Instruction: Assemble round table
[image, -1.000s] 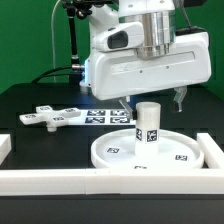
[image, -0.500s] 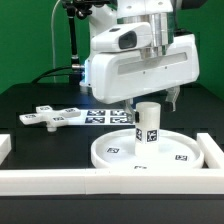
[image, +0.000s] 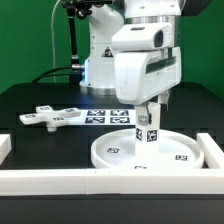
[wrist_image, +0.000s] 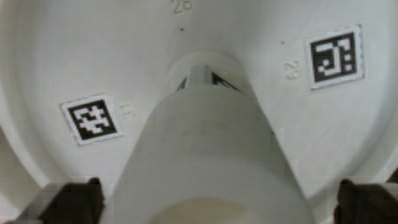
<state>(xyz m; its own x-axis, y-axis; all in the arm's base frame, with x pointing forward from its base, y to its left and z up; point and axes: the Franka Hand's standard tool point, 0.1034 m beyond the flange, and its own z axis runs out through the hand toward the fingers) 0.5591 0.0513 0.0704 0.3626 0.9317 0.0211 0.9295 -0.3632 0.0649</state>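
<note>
Black tabletop (image: 40, 95) w/ smooth white rimmed disc (image: 182, 156), short cyl. post (image: 148, 132) upright at centre, jaws astride, grip unclear.

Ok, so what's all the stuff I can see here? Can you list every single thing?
disc: one, white with black-and-white tags, on the table inside the rails.
post: one, white with tags, standing upright at the disc's middle.
cross-shaped piece: one, white with tags, flat on the table at the exterior view's left, apart from the disc.
marker board: one, white with tags, flat on the table behind the disc.
border rails: three stretches, white, along the front and both sides.
table: one, black, under everything.
backdrop: one, green, behind the table.
robot arm: one, white, above the disc.
jaws: one pair, dark-tipped, either side of the post, open.
</note>
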